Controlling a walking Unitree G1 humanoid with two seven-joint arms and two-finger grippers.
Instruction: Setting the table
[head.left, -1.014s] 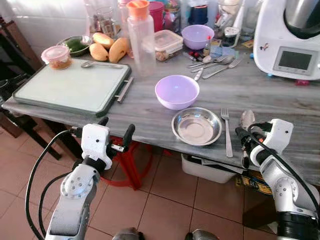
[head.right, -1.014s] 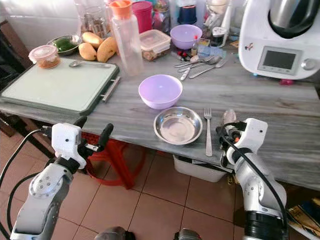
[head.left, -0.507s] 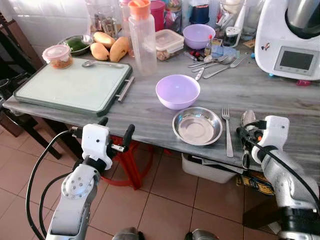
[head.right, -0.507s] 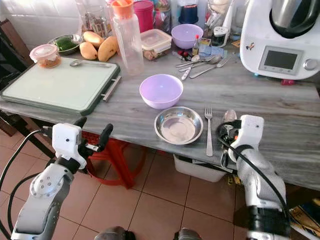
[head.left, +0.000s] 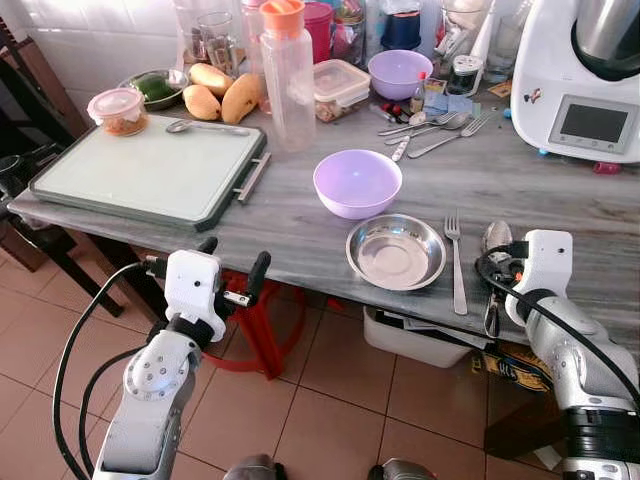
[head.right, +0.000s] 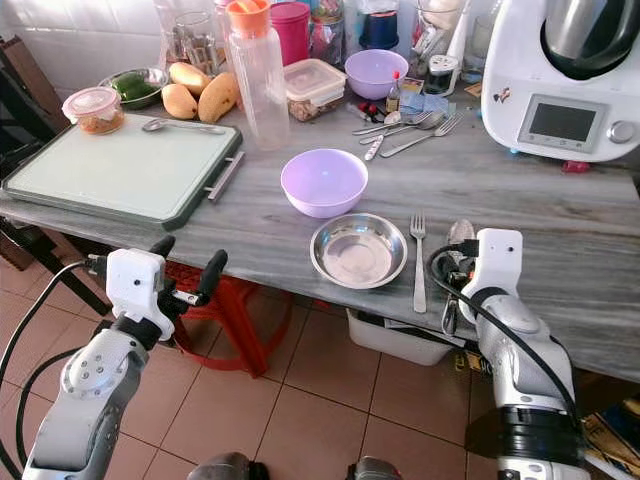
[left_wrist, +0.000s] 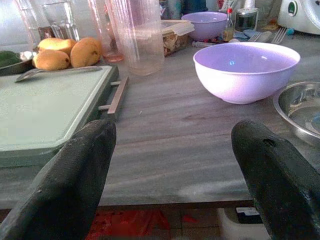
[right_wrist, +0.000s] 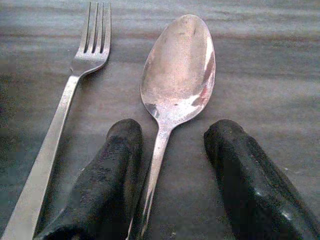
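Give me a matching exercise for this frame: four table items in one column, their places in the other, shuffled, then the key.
Items:
1. steel spoon with the large bowl
2. round shallow steel dish
3. silver fork
4. yellow mangoes

Places:
A. behind the green cutting board
B. between the right tool's open fingers
C. in front of the lilac plastic bowl
D. between dish and spoon

Pairs: 1-B, 2-C, 3-D, 4-A

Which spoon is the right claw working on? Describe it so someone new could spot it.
Start at the grey table and find the steel bowl at its near edge. Right of the bowl lies a fork, then the spoon, its handle between the open fingers of the right claw. It lies beside the place setting, apart from the cutlery pile near the back.
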